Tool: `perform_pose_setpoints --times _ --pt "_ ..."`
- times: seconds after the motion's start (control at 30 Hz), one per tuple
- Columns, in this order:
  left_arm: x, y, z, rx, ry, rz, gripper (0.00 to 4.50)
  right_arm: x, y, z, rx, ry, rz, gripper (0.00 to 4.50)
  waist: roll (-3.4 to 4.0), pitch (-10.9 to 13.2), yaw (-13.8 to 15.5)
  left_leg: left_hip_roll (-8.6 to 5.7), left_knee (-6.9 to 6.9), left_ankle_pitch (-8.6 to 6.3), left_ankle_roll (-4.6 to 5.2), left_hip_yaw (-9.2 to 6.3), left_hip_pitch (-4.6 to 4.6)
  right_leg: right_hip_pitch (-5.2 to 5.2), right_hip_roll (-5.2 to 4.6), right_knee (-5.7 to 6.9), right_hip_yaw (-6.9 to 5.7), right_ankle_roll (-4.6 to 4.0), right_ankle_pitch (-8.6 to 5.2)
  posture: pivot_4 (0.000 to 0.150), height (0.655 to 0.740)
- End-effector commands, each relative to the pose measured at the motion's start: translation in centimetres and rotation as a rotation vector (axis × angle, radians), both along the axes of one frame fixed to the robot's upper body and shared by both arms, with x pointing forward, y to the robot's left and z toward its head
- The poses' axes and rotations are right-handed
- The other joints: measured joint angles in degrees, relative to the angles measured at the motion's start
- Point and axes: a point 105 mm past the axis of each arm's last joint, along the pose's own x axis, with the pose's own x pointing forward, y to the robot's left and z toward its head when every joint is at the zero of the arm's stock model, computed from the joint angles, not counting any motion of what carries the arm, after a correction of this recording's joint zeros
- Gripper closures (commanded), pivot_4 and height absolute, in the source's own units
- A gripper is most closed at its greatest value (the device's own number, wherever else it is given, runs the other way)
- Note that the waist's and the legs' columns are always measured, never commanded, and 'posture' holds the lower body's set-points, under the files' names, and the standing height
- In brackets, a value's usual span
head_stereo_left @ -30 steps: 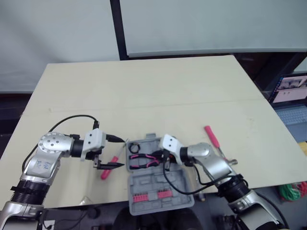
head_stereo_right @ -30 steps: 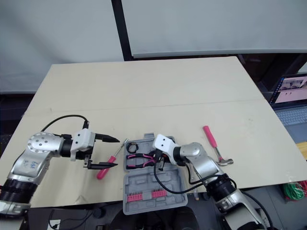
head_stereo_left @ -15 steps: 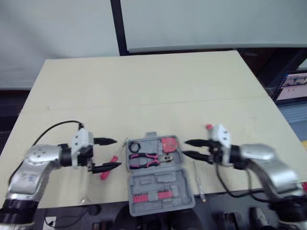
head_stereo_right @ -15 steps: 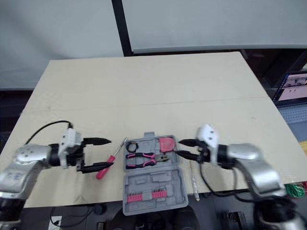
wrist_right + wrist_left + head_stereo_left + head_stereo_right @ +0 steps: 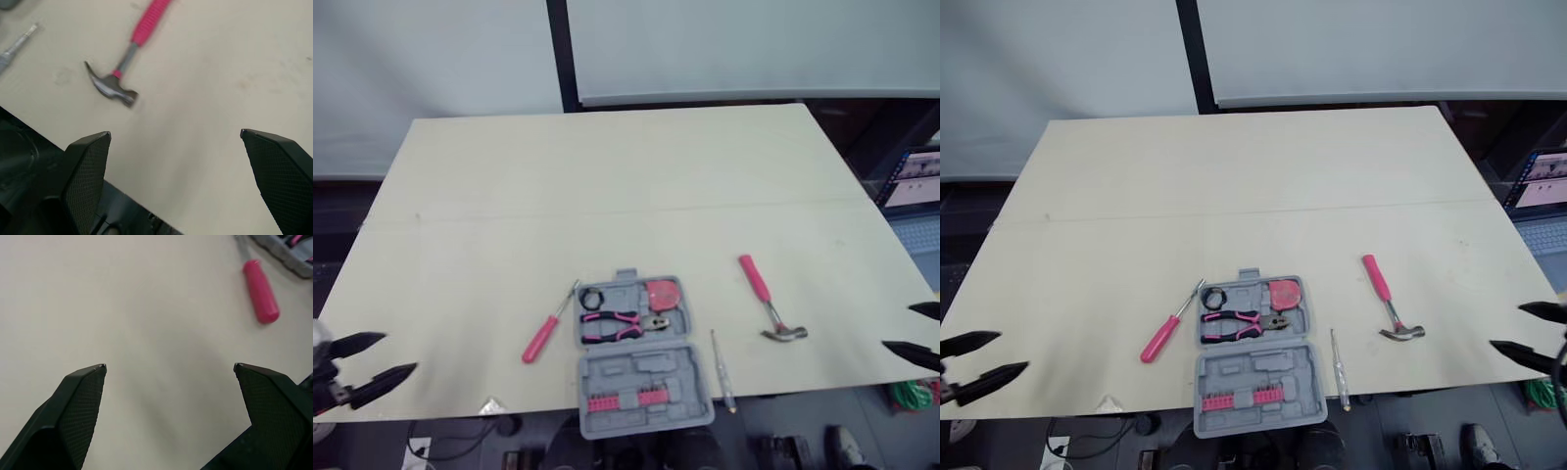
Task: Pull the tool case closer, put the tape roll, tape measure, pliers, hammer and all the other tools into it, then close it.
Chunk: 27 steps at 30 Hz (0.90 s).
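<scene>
hammer lies near, not touching, the right end effector.

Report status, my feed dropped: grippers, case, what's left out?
Left gripper, right gripper open, empty, out by the table corners. Tool case open, holding pliers, tape roll, tape measure. Hammer, pink screwdriver, thin probe outside it.

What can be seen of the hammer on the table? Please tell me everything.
The hammer has a pink grip, a thin grey metal neck and a dark metal claw head. It lies flat on the beige table, right of the open tool case and apart from it, head toward the near edge. Only the table touches it.
</scene>
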Motion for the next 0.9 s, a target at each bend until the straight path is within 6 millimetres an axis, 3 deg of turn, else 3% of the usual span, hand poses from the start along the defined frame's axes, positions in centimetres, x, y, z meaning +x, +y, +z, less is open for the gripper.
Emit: perform_pose_setpoints --times 0.03,0.13,0.3,0.47,0.73,0.9 --pt "-0.4 1.5 1.3 0.066 -0.024 0.008 0.0 0.2 0.2 1.1 -0.014 -0.04 0.026 0.02 0.05 0.0 0.0 0.01 -0.01 -0.01 -0.01 0.0 0.0 -0.01 0.0 0.02 -0.01 -0.03 -0.01 0.15 0.7278" --pt "0.5 -0.8 1.5 0.043 -0.023 -0.1 0.0 1.1 2.5 0.8 0.011 -0.036 0.111 0.02 0.26 0.1 -0.1 0.03 -0.02 -0.02 -0.04 0.01 -0.01 -0.03 0.01 0.01 0.01 -0.04 -0.02 0.15 0.7278" --pt "2.0 -8.9 0.2 0.034 0.028 -0.436 0.0 3.1 9.0 0.3 0.076 -0.025 0.339 0.02 0.4 0.1 -0.2 0.08 0.0 -0.02 -0.04 0.03 -0.02 0.07 0.01 0.09 0.12 -0.04 -0.01 0.15 0.7278" --pt "3.0 -14.2 -1.4 0.032 0.046 -0.688 0.0 4.1 14.1 -1.1 0.09 0.023 0.551 0.02 0.55 0.2 -0.1 0.08 0.0 -0.01 -0.05 0.13 -0.04 0.03 0.07 0.17 0.08 -0.04 -0.01 0.15 0.7278" --pt "5.0 -17.7 -3.7 0.045 0.039 -0.845 0.0 6.1 19.3 -3.7 0.034 0.034 0.757 0.02 0.5 0.2 0.0 0.06 0.17 0.14 0.0 0.25 0.04 0.08 0.13 0.41 0.12 0.08 0.06 0.15 0.7278" --pt "5.9 -18.5 -5.1 0.068 0.037 -0.872 0.0 6.7 20.8 -5.1 -0.005 0.042 0.826 0.02 0.5 0.2 0.0 0.05 0.21 0.41 0.08 0.33 0.02 0.03 0.15 0.5 0.14 0.1 0.07 0.15 0.7278"
